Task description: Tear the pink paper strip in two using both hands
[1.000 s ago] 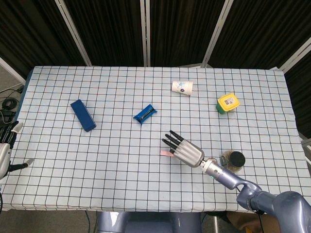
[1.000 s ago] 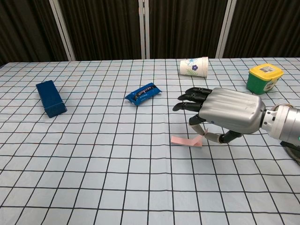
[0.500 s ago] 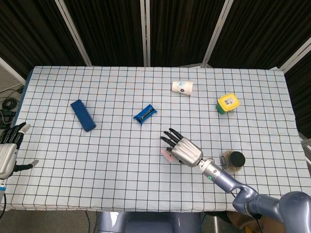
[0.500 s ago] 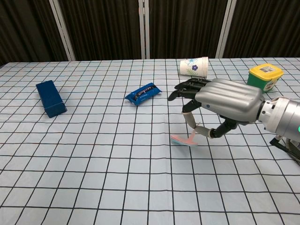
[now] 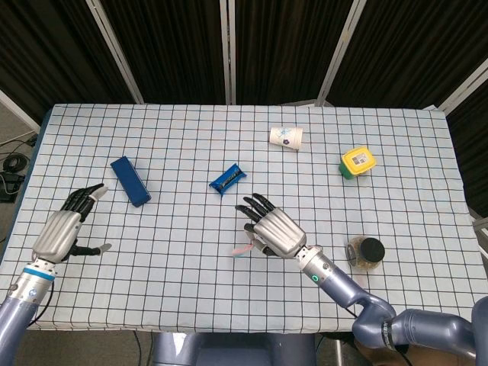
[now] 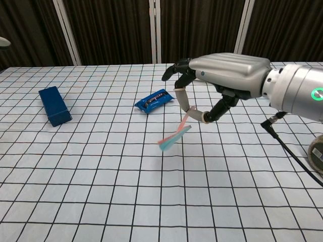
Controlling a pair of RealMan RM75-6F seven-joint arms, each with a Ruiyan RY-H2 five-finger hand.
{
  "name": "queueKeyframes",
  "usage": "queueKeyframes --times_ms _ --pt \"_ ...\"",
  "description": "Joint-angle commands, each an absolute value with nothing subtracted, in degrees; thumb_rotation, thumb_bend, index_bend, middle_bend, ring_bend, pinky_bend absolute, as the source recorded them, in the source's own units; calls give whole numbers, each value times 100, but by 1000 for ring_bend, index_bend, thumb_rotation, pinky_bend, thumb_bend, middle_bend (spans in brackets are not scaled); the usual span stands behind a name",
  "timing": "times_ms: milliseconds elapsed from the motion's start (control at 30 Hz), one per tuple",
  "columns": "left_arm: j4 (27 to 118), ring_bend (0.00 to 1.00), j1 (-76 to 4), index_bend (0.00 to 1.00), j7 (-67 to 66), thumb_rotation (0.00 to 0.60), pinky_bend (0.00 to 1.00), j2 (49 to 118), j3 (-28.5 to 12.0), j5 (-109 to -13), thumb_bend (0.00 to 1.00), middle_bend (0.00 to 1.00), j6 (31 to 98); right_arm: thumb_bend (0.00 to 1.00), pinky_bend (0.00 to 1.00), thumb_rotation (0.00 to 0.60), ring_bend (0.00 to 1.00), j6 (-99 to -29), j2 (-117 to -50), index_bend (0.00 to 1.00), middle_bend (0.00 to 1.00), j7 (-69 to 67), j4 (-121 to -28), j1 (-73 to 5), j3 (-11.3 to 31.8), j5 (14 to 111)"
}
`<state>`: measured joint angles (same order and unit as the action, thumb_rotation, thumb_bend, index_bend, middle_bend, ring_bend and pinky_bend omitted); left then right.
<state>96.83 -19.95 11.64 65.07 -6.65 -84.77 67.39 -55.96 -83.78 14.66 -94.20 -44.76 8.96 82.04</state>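
The pink paper strip (image 6: 174, 138) hangs folded in the air above the checked tablecloth, pinched at its upper end between thumb and a finger of my right hand (image 6: 224, 78). In the head view the strip (image 5: 242, 249) shows as a small pink sliver at the left of the right hand (image 5: 271, 227), near the table's middle front. My left hand (image 5: 62, 229) is at the table's front left, fingers apart, holding nothing, well away from the strip. The chest view shows only a fingertip of it.
A dark blue box (image 5: 129, 181) lies at the left, a blue snack wrapper (image 5: 228, 179) in the middle. At the back right lie a tipped paper cup (image 5: 286, 137) and a green tub with yellow lid (image 5: 357, 162). A dark-lidded jar (image 5: 367, 252) stands front right.
The right hand has lifted the strip off the cloth and carried it left and up. The left hand has come in from the table's left edge over the cloth.
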Motion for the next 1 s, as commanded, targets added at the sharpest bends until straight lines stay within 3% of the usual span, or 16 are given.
queueKeyframes --times_ms 33,367,600,700,1000 --pt "9742 0 -2199 38 1231 600 0 6684 -771 -8331 0 0 6507 382 0 600 0 -5424 -8163 752 126 2188 -9976 -4597 1222 7539" --pt "9931 0 -2900 395 938 600 0 7673 -1128 -7455 0 0 5784 383 0 600 0 -5763 -8223 759 129 3402 -10659 -4830 1649 5792" --pt "9992 0 -3266 442 489 600 0 8182 -1273 -6714 0 0 5466 384 0 600 0 -6015 -8288 764 131 3621 -10787 -4982 1786 5096" --pt "10031 0 -3452 450 316 600 0 8425 -1366 -6213 45 0 5297 384 0 600 0 -6110 -8312 765 131 3647 -10827 -5031 1813 4904" --pt "10014 0 -3811 450 -170 600 0 8862 -1547 -5359 71 0 5331 384 0 600 0 -6342 -8366 767 130 3809 -10971 -5197 1807 4545"
